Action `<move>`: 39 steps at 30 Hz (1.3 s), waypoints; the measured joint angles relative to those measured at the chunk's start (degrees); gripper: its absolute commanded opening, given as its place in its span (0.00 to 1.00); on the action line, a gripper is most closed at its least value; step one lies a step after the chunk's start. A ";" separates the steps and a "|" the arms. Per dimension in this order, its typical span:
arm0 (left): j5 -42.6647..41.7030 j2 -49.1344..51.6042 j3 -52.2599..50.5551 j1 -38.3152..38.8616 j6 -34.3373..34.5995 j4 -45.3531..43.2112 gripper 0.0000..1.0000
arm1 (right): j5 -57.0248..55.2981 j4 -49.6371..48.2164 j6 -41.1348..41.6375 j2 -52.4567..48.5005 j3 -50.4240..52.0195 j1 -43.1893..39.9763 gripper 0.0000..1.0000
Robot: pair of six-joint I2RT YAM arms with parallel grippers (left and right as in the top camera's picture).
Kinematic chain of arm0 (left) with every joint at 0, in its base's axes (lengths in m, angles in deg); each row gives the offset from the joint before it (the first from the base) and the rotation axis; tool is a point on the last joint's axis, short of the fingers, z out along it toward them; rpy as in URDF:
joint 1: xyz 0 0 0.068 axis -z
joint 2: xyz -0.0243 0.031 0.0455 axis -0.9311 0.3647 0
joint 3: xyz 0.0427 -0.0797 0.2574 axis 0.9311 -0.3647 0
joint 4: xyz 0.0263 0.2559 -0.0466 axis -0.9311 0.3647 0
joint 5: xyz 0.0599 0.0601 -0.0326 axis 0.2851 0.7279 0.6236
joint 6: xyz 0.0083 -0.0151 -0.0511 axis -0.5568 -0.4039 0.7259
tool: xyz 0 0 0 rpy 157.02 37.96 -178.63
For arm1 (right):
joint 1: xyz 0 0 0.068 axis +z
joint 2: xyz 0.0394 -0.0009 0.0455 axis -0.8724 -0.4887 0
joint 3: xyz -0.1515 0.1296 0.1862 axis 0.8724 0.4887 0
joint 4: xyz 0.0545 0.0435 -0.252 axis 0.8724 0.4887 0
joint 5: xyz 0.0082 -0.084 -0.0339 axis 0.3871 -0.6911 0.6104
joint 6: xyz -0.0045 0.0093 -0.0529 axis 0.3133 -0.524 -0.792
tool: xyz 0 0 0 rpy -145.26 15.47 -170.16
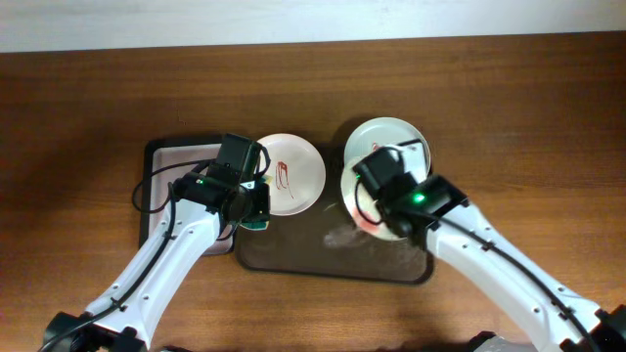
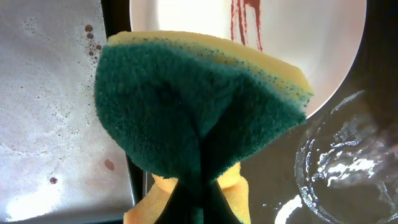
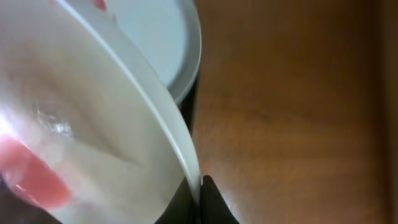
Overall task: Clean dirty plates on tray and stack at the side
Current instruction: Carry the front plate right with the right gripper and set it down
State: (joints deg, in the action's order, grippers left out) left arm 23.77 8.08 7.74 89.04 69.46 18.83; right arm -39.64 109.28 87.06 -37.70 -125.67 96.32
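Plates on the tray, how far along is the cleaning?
Done: nothing visibly; no stack beside the tray. In hand: right gripper holds a red-smeared plate tilted, left gripper grips the sponge. Left: that plate, the second plate with red streaks, then stacking; the third plate is partly hidden.

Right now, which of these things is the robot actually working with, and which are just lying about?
Job: smeared plate, second plate, tilted plate in the right gripper, sponge in the left gripper, brown tray.
Lying about: small black tray, table.
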 measured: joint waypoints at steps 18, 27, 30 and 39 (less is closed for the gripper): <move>0.00 0.00 0.00 0.00 0.00 -0.02 0.00 | -16.70 -0.96 6.60 0.00 -0.52 8.22 0.04; -0.02 0.00 0.00 0.00 0.00 -0.15 0.00 | 5.25 -1.81 10.21 0.11 -0.57 -16.96 0.04; -0.02 0.00 0.00 0.00 -0.02 -0.17 0.00 | 14.60 -2.29 10.47 0.13 -0.59 -28.50 0.04; -0.02 0.00 0.00 0.00 0.00 -0.17 0.00 | 32.68 -2.23 9.70 -0.22 -0.61 -57.77 0.04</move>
State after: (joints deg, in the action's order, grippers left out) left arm 23.74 8.08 7.74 89.04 69.46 18.65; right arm -6.97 107.05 96.76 -37.92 -126.28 38.55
